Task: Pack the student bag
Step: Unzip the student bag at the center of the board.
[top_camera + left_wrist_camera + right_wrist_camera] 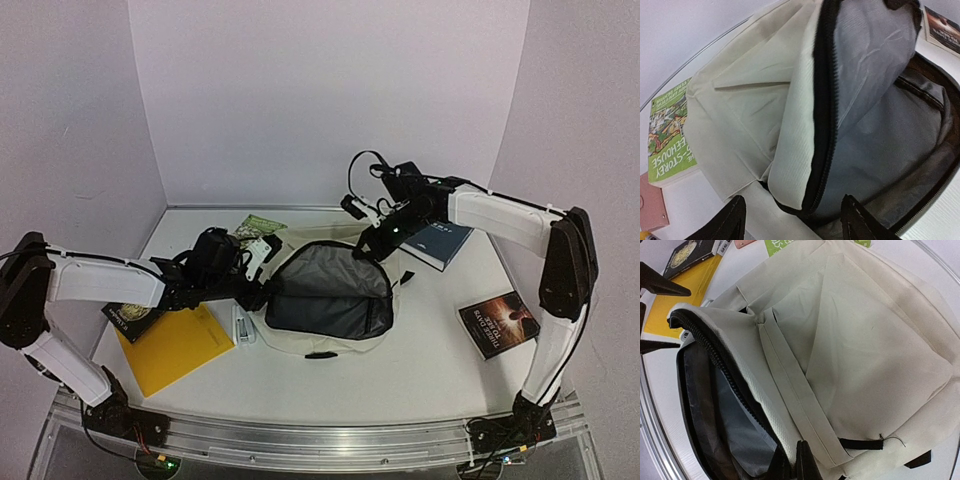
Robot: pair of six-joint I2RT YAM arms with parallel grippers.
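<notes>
The right gripper point(795, 461) is closed tight. Its two dark fingers pinch the cream rim of the bag point(865, 345) right beside the black zipper point(720, 357), on the far right side of the opening. The left gripper point(794, 202) is open at the opposite, left edge of the opening. Its fingers point(732, 220) are spread wide with the zippered rim lying between them, and they hold nothing.

The bag lies in the middle of the table point(420, 365) with its mouth wide open, the grey lining point(330, 290) showing and the cream fabric bunched around it. A short black strap point(860, 443) sticks out of the cream side near the right gripper.

A green book point(258, 227) lies behind the bag on the far left, its edge tucked against the fabric. A dark blue book point(440, 243) lies just right of the right gripper. A dark book with an orange glow on its cover point(500, 323) sits well apart on the right. Under the left arm is a yellow folder point(175, 345), and a black book with a gold emblem point(130, 315) touches its far corner.
</notes>
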